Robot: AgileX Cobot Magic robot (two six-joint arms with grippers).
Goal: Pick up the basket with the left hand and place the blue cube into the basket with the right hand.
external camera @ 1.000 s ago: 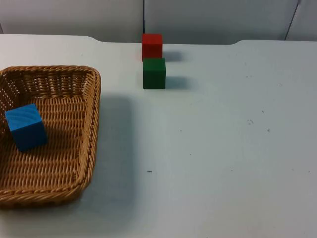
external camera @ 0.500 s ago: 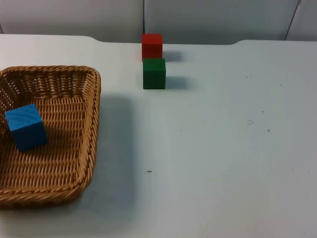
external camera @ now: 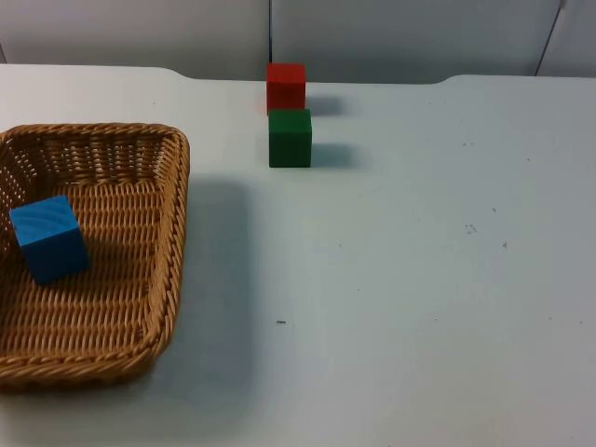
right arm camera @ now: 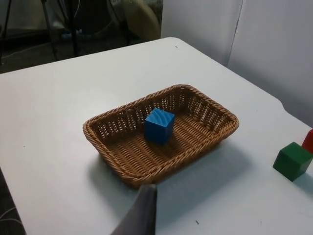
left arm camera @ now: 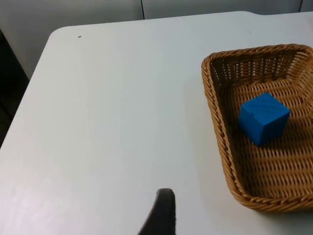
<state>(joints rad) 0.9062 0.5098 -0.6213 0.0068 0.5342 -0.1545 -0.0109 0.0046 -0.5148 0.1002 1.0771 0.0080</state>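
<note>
A woven wicker basket (external camera: 172, 233) rests on the white table at the left side in the top view. Inside it sits the blue cube (external camera: 49, 238), near the basket's left part. From the left wrist view the basket (left arm camera: 220, 132) and the cube (left arm camera: 264, 118) lie off to one side of my left gripper (left arm camera: 164, 215), which hangs over bare table, apart from the rim. My right gripper (right arm camera: 144, 210) is held back and high, well short of the basket (right arm camera: 122, 166) with the cube (right arm camera: 159, 126) in it. Neither gripper touches anything.
A green cube (external camera: 290, 138) stands at the table's middle rear, and a red cube (external camera: 285, 86) sits just behind it near the grey wall. The green cube (right arm camera: 292, 161) also appears in the right wrist view. The table's left edge (left arm camera: 24, 98) lies close to the left arm.
</note>
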